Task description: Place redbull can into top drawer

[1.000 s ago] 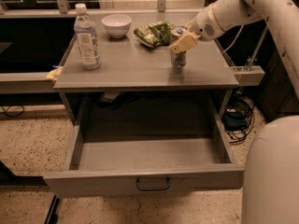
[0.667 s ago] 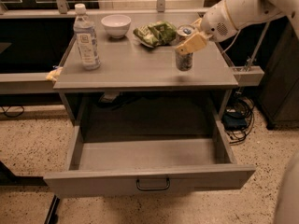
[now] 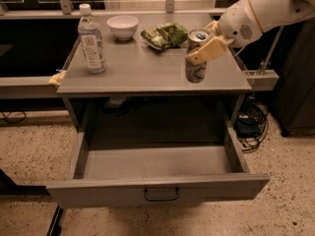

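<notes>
The redbull can [image 3: 195, 72] stands upright near the right front of the grey table top [image 3: 133, 73]. My gripper [image 3: 200, 47] reaches in from the upper right and is shut on the redbull can, with one tan finger [image 3: 209, 50] across the can's front. I cannot tell whether the can's base touches the table. The top drawer [image 3: 157, 188] is pulled wide open below the table. Its inside shows nothing in it, and its dark loop handle [image 3: 161, 194] is at the front centre.
A clear water bottle [image 3: 92, 39] stands at the table's left. A white bowl [image 3: 123, 26] and a green snack bag [image 3: 164, 35] sit at the back. A yellow object [image 3: 56, 77] lies at the left edge. Cables [image 3: 251, 127] lie on the floor at right.
My gripper has closed in on the can from the right and now grips it. The can sits a little further right and looks slightly higher. The view has not shifted.
</notes>
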Tool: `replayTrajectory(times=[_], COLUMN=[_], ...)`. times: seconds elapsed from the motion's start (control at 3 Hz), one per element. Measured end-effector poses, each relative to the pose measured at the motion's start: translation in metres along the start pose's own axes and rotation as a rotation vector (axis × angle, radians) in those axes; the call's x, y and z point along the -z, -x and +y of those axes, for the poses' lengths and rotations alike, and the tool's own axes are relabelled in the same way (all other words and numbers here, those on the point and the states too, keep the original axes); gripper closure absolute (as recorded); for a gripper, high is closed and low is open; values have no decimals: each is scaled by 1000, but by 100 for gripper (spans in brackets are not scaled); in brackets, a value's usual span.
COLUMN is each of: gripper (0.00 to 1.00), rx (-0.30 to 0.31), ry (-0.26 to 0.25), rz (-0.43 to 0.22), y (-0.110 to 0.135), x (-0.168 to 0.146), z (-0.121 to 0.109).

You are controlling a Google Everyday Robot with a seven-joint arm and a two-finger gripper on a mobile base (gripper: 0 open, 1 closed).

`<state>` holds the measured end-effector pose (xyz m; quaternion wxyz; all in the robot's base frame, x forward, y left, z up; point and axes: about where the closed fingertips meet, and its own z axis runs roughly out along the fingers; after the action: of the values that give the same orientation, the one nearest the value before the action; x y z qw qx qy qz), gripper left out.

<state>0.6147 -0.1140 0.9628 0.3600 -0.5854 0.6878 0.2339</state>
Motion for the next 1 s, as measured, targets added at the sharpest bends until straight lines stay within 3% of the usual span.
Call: replayTrajectory(times=[0.33, 1.0], gripper=[100, 100], rx=[-11, -54], ry=[44, 165], rz=[27, 51], y=[-31, -122], x=[-18, -70], z=[14, 60])
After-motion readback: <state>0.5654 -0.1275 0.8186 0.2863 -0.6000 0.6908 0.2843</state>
